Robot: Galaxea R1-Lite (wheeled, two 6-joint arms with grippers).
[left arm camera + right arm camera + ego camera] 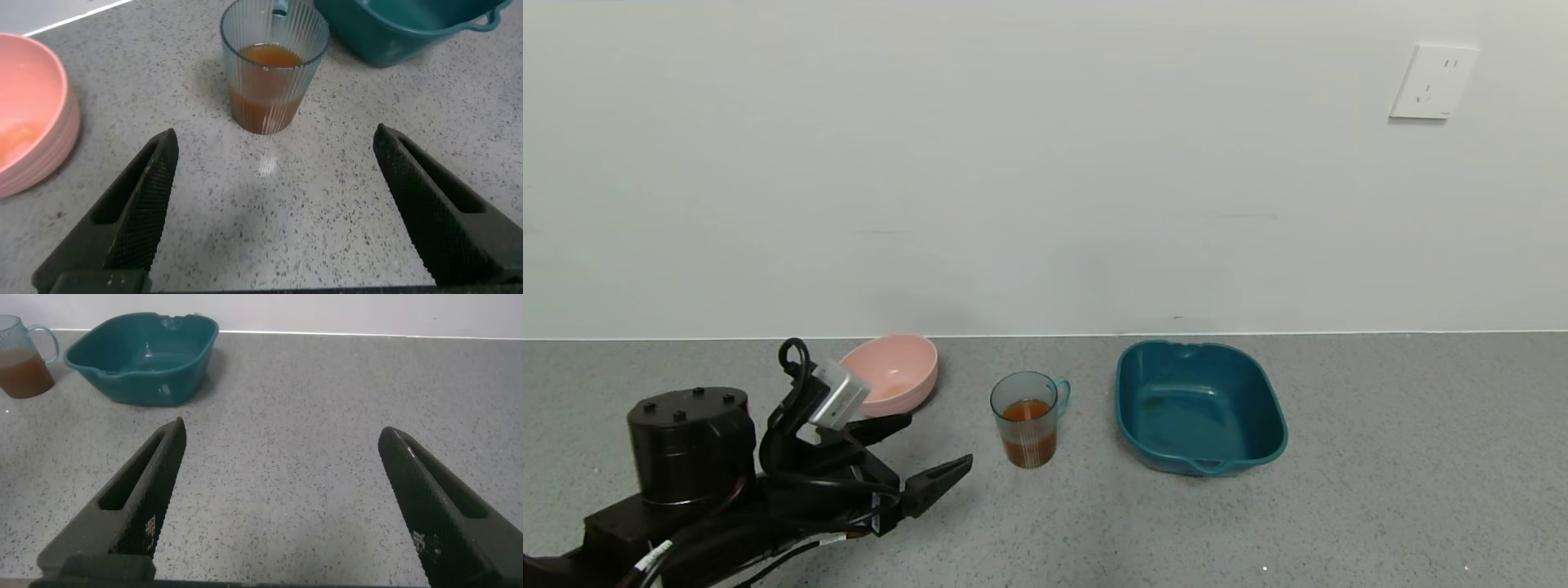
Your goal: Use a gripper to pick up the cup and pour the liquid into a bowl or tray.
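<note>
The cup [1027,418], ribbed, clear and blue-tinted with its handle toward the tray, stands upright on the grey counter and is partly filled with orange-red liquid [1029,439]. The pale pink bowl [894,376] sits to its left, near the wall. My left gripper [939,441] hovers low over the counter, left of the cup and in front of the bowl, open and holding nothing. The left wrist view shows the cup [275,82] and liquid [270,55] straight ahead of the open left gripper [275,135], with a gap between them, and the bowl [33,114] off to one side. My right gripper [283,429] is open over bare counter.
A teal rounded-rectangular tray [1199,406] stands right of the cup, also seen from the right wrist as the tray [143,355] beside the cup [20,355]. A white wall with a socket [1432,82] closes the back of the speckled counter [1380,457].
</note>
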